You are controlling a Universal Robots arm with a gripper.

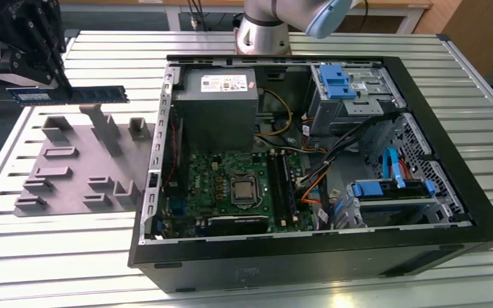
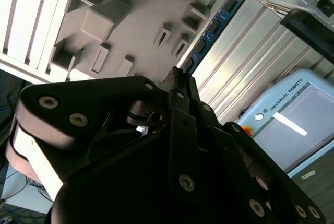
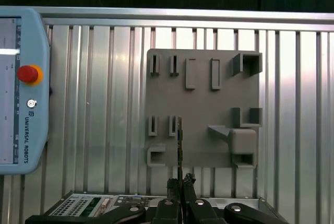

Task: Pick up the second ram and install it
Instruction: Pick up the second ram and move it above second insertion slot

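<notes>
While the black, angular metal gripper clamps it between closed fingers, the second ram, a slim, flat dark-blue circuit-board stick with small black chips, hangs in the air over the far part of the matt grey plastic holder tray, a flat plate with upright blocks and narrow slots. The tray lies on a table of shiny ribbed aluminium slats, just beside the open black sheet-metal computer case, on the exterior view's left. Inside the case sit a green motherboard and a plain grey power-supply box.

In the exterior view the gripper's body is cropped by the frame and covers a short stretch of the stick. In the second wrist view the bolted black fingers hide the clamped portion, and the stick runs out beyond them. In the first wrist view the stick is edge-on, a thin dark line over the tray, so its chips cannot be made out. A pale-blue plastic teach pendant with a round red button lies cut off at the side.

The stick's long axis runs level across the exterior view. It stands on its long edge with its broad face towards that camera. Its end on the exterior view's right points towards the case, apart from it.
</notes>
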